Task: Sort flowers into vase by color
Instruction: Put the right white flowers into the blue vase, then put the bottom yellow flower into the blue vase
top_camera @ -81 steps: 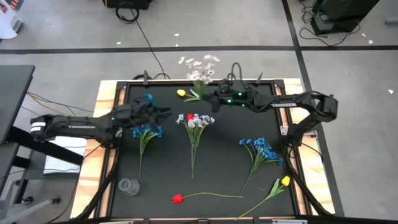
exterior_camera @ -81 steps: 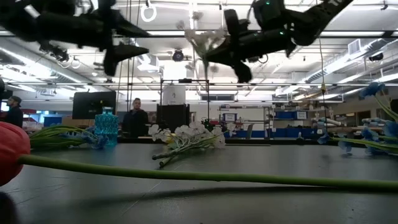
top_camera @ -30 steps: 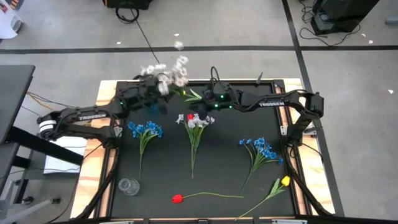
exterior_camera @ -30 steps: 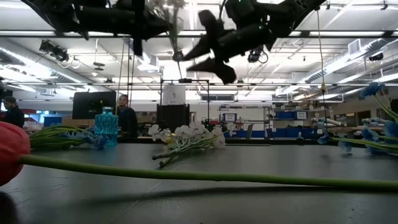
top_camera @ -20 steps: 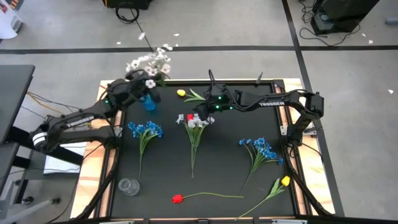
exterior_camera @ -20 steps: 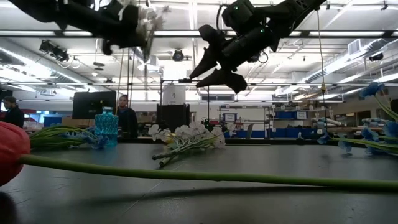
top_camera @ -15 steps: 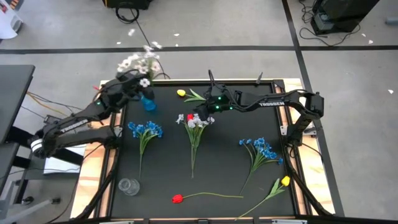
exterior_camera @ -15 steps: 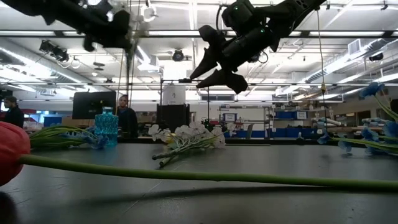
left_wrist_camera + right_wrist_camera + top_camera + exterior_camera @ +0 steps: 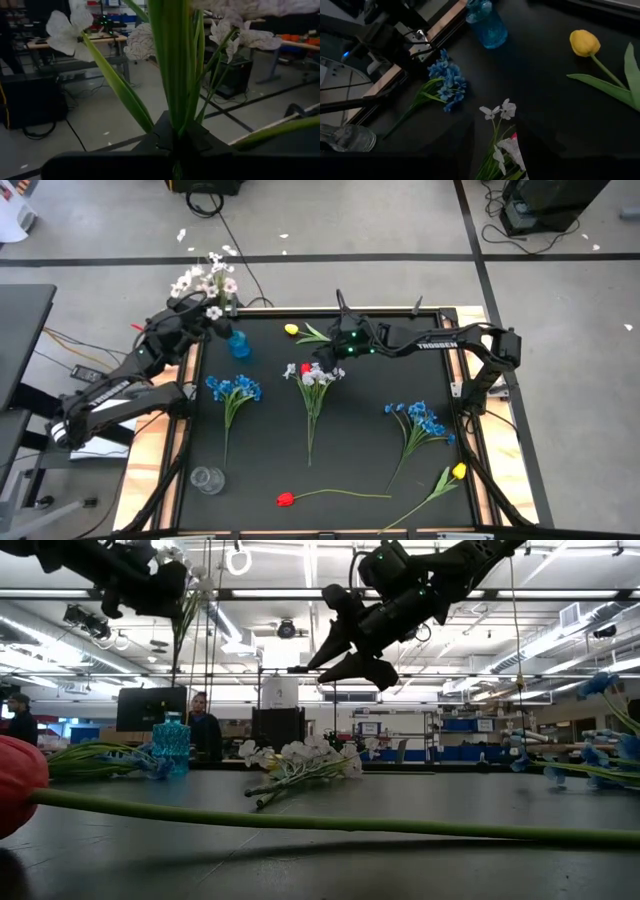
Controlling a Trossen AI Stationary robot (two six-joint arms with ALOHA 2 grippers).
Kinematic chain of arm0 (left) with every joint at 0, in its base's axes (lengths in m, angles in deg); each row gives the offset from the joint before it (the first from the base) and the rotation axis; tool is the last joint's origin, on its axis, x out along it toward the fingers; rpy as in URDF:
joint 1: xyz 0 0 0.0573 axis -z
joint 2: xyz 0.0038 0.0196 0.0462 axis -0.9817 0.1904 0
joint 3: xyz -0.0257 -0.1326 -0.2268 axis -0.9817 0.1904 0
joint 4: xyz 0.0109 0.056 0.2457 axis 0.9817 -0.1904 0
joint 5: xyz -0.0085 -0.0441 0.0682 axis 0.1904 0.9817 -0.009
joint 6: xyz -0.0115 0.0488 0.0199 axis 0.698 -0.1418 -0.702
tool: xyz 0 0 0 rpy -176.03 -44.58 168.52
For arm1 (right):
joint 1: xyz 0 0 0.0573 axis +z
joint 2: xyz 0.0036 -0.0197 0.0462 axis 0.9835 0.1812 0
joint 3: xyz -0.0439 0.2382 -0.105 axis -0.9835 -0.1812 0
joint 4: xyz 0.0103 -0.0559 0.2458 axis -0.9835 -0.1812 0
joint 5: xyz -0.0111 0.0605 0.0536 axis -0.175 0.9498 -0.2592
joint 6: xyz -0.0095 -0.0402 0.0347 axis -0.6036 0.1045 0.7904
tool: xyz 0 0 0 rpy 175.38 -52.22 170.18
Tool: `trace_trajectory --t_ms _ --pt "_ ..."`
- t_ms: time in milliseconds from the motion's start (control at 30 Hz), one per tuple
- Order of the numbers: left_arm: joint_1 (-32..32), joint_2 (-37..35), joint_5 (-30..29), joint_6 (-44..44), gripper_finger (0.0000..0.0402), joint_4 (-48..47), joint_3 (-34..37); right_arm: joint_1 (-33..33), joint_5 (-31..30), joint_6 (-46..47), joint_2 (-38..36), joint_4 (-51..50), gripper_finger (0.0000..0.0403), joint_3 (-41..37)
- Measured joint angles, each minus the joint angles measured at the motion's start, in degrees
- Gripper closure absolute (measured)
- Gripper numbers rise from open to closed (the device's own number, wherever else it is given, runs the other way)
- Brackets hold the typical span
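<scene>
My left gripper [image 9: 207,314] is shut on a spray of white blossoms [image 9: 205,277], high over the table's far left corner, next to the blue vase [image 9: 238,343]. In the low view the gripper [image 9: 168,588] has the green stems [image 9: 179,630] below it. My right gripper [image 9: 322,358] hangs open above a white bunch with a red bloom [image 9: 314,373], which lies flat on the mat; the bunch also shows in the right wrist view [image 9: 502,145]. A yellow tulip [image 9: 291,330] lies by the far edge. My left gripper pinches the white spray's bundled green stems [image 9: 176,107] between its two fingers, coming in about level from the table's left side. The spray is lifted clear of the table. Its blossoms [image 9: 65,30] reach out past the far edge, and the stem ends [image 9: 177,655] hang below the fingers.
Blue sprays lie at the left [image 9: 235,390] and right [image 9: 420,420] of the mat. A red tulip [image 9: 286,500] and a second yellow tulip [image 9: 457,472] lie near the front edge. A clear glass vase [image 9: 207,479] stands at the near left. People stand in the room behind [image 9: 205,725].
My left gripper has swung with the white spray from over the far middle of the mat toward the table's far left corner, turning as it went. The blossoms now stick out past the far left edge. My right gripper has stayed over the white bunch.
</scene>
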Motion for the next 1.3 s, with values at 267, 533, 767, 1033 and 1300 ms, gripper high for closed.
trace_trajectory --t_ms 267,533,767,1033,1300 --pt "-1.58 0.0 -0.13 1.71 0.0391 3.68 4.41 -0.12 0.69 -0.05 -0.02 0.0 0.0252 0.0" --pt "-1.58 0.02 -0.11 5.32 0.0382 2.73 7.0 -0.12 0.28 0.47 -0.02 -0.05 0.0252 0.0" --pt "-1.58 0.03 -1.44 11.54 0.0312 -1.14 8.04 -0.19 -0.14 2.79 -0.02 -0.05 0.0252 0.02" --pt "-1.56 0.03 -0.34 18.65 0.0162 -7.25 6.81 -0.4 5.48 10.5 -0.09 -2.24 0.0252 0.02" --pt "-1.51 0.01 3.14 20.13 0.0112 -27.54 -2.95 -0.12 12.76 10.3 -0.11 -16.75 0.0252 0.02"
